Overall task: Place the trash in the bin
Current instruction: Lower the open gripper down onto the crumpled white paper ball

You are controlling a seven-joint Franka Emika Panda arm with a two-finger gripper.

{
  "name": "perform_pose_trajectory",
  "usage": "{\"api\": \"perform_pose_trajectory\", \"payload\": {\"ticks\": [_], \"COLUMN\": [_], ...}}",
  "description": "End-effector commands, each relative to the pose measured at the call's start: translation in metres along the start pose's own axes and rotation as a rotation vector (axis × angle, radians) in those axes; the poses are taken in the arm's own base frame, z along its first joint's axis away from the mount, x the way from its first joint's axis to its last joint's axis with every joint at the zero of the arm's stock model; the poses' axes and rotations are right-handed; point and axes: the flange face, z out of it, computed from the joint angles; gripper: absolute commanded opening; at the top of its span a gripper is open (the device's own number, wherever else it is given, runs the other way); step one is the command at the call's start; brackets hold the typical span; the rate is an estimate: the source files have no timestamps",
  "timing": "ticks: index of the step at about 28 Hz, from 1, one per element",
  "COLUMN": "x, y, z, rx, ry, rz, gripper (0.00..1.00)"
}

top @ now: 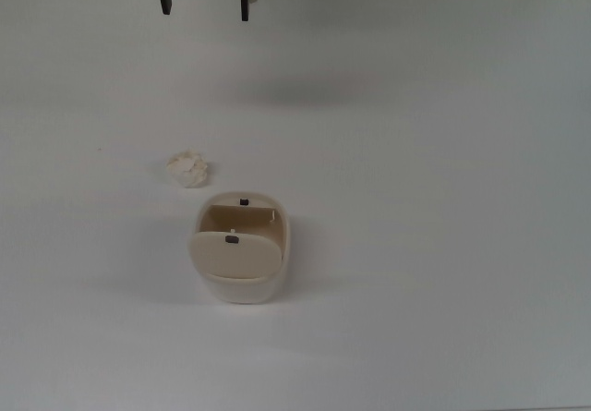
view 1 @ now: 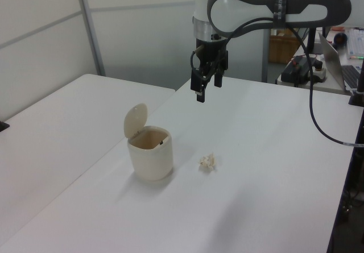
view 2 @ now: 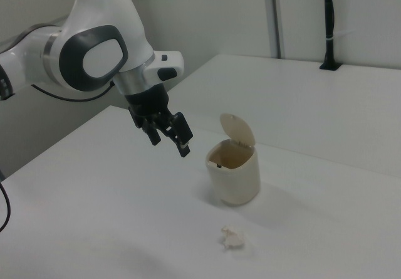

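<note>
The bench point(top: 443, 152), a broad white surface, carries only two things, both set toward the middle and well away from every edge, so that approach from above is unobstructed. The arm point(view 2: 88, 59) is held high over the bench, nearer the far edge in the top view, with the gripper point(view 1: 205, 91) pointing downward and the fingers point(top: 166, 5) spread apart with nothing between them; the posture is judged to be a ready stance ahead of a descent. The bin point(view 1: 151, 153) stands upright with its flap lid point(view 1: 135, 120) swung up, which leaves the mouth open to receive a drop. The trash point(top: 188, 168), a small crumpled ball, lies on the bench just beside the bin, apart from it, on the side toward the arm in the top view; it is not yet grasped and the task is judged to be at its start.

In the top view the arm is cut off by the upper border, so that only the two dark fingers and part of the gripper body are shown. The floor of the bin is hidden by its wall in the side views. Clutter beyond the bench's far corner in the left view is too indistinct to be named.
</note>
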Motion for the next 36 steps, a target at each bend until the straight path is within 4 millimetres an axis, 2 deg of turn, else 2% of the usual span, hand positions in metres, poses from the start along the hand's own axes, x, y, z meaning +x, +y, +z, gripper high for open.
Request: {"api": "perform_pose_trajectory", "payload": {"ticks": [1, 3, 5, 10, 11, 16, 17, 21, 22, 23, 31, 33, 36], "x": [0.004, 0.009, 0.012, 0.02, 0.023, 0.029, 0.029, 0.027, 0.027, 0.027, 0.034, 0.035, 0.038], "y": [0.009, 0.019, 0.019, 0.016, 0.015, 0.016, 0.018, 0.025, 0.027, 0.029, 0.058, 0.061, 0.061], "z": [0.008, 0.019, 0.024, 0.07, 0.088, 0.132, 0.15, 0.19, 0.208, 0.217, 0.268, 0.285, 0.299], "rx": [0.051, 0.068, 0.087, 0.083, 0.082, 0.072, 0.07, 0.065, 0.057, 0.054, 0.005, -0.006, -0.01], "ry": [-0.032, -0.047, -0.052, -0.123, -0.149, -0.163, -0.161, -0.167, -0.167, -0.166, -0.173, -0.177, -0.165], "rz": [0.029, 0.046, 0.03, -0.093, -0.102, -0.097, -0.093, -0.077, -0.074, -0.071, -0.048, -0.05, -0.049], "gripper": [1.0, 1.0, 1.0, 1.0, 1.0, 1.0, 1.0, 1.0, 1.0, 1.0, 1.0, 1.0, 0.98]}}
